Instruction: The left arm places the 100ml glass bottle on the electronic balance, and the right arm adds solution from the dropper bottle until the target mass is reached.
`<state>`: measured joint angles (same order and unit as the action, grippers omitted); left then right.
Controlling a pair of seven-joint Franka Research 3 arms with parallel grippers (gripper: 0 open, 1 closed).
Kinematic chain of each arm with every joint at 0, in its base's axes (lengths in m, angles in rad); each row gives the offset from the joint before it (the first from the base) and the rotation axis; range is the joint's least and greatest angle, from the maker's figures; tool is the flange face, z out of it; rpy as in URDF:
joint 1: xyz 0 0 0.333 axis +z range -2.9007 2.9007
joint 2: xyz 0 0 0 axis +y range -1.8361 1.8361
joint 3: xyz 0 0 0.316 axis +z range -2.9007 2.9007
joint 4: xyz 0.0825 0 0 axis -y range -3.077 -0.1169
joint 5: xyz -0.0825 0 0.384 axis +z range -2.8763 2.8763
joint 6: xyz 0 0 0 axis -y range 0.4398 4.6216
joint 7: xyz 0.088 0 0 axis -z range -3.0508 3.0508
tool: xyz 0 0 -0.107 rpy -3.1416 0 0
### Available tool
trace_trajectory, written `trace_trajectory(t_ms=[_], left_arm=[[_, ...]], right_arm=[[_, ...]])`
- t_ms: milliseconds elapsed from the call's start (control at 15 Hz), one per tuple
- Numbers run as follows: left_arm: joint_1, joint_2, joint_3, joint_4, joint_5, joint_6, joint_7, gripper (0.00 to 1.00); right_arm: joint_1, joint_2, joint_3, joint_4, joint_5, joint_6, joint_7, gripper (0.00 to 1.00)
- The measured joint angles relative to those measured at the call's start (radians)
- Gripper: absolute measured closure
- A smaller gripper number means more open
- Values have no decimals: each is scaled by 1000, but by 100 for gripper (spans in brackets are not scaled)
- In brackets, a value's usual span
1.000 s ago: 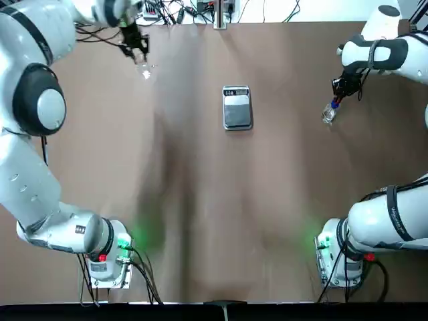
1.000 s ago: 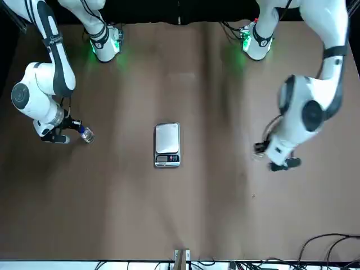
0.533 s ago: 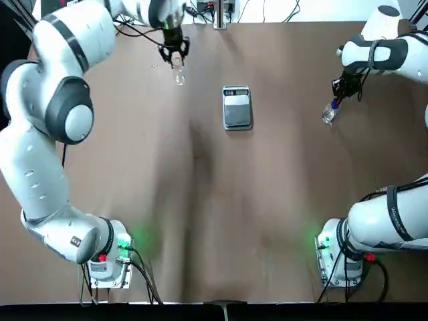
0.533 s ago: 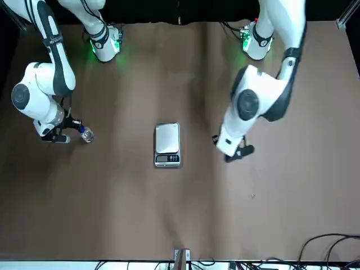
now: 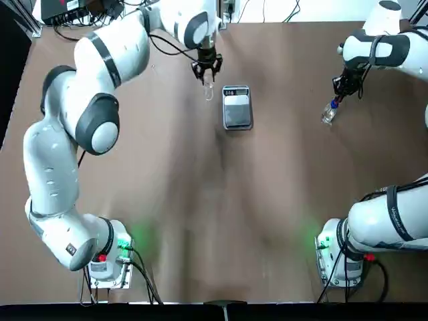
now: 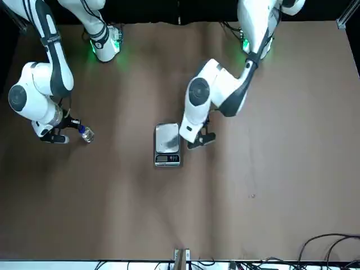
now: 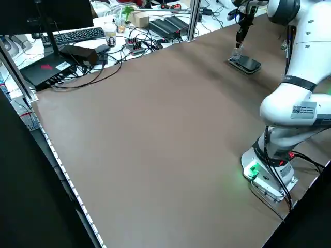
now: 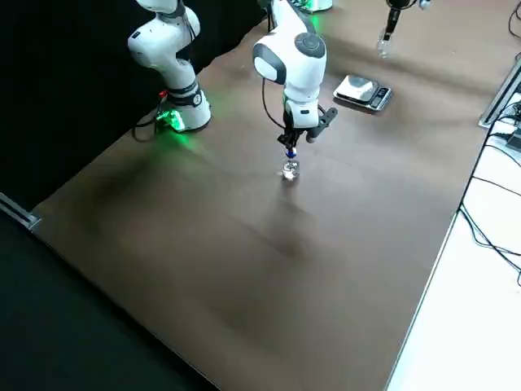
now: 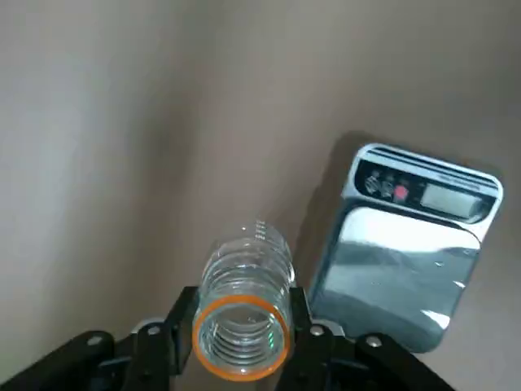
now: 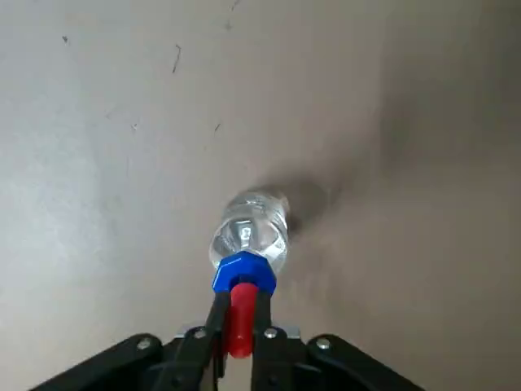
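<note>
Left claw (image 9: 242, 326): pinching the small clear glass bottle (image 9: 243, 301) near its neck, leaving its base free for the pan.
Silver-grey scale (image 5: 237, 108): on the brown table (image 5: 281, 267), just beside that bottle.
Right claw (image 10: 241, 326): parked aside, gripping the blue-collared dropper bottle (image 10: 249, 232) by its red bulb, presumably for squeezing.

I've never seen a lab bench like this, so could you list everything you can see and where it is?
Scale: one, silver-grey, middle of the table's far half.
Glass bottle: one, clear with an orange rim, in the left claw.
Dropper bottle: one, clear with blue collar and red bulb, in the right claw.
Table: one, brown, under it all.
Monitor, keyboard: one each, black, on a white surface beyond the table.
Cables: many, black, mostly there.
Arms: two, white and dark grey; left claw beside the scale, right claw far right.
</note>
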<state>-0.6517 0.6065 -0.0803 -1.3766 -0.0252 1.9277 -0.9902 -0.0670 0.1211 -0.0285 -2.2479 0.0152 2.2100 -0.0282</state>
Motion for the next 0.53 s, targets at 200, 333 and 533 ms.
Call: trace_trajectory(t_ms=[200, 333, 533], left_arm=[[-46, 36, 0, 11, 0, 58, -43, 52], [-76, 74, 0, 13, -13, 145, -56, 52], [-94, 99, 0, 15, -19, 177, -63, 52]], right_arm=[[0, 0, 0, 17, 0, -14, 0, 85], [0, 0, 0, 39, 0, -34, 0, 85], [0, 0, 0, 55, 0, -52, 0, 85]])
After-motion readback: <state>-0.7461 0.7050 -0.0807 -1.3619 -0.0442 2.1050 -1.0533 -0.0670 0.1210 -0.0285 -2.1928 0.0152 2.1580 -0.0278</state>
